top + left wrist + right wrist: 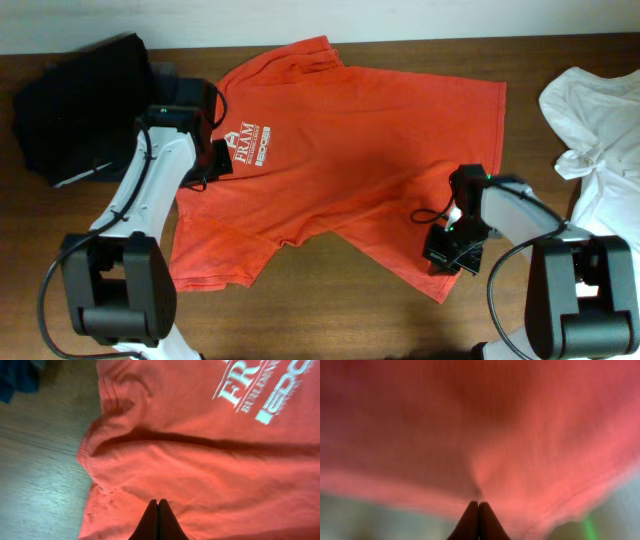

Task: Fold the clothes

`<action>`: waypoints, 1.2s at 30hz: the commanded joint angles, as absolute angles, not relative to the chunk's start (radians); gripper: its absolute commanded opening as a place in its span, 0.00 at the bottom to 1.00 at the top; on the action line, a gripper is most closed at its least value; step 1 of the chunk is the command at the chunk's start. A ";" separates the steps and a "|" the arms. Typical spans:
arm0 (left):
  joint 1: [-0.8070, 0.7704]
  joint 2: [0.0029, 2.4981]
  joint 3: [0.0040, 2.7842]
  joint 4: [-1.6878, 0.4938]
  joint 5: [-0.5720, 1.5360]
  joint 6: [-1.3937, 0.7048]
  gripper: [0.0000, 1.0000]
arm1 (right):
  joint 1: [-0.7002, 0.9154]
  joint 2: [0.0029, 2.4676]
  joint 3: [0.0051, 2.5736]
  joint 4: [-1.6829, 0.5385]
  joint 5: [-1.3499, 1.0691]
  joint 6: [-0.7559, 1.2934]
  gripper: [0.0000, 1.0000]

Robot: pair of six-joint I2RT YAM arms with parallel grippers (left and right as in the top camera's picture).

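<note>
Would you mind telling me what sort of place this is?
Probably a robot laundry-folding bench: two robot arms, a wooden table, an orange FRAM T-shirt spread out, a white shirt aside.

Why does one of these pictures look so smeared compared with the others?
Right wrist view: the T-shirt fills it as a soft red blur, probably too close to focus. Left wrist view: sharper, white lettering readable, dark shadows along the creases. Overhead view: clear and evenly lit.
</note>
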State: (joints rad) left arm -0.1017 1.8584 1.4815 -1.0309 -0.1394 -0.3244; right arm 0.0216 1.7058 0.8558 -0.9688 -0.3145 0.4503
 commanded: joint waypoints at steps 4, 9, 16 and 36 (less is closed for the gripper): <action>-0.096 1.851 1.454 -1.010 -0.116 -0.347 0.01 | 0.025 1.708 0.704 -0.770 0.009 0.653 0.04; -0.096 1.851 1.454 -1.011 -0.101 -0.347 0.01 | -0.313 1.708 0.712 -0.888 0.109 0.813 0.04; -0.092 1.851 1.454 -1.067 0.028 -0.343 0.01 | -0.695 1.708 0.774 -0.825 0.147 0.733 0.04; -0.115 1.225 1.113 -1.157 0.102 -0.393 0.01 | -0.624 1.706 1.013 -1.050 0.014 0.513 0.57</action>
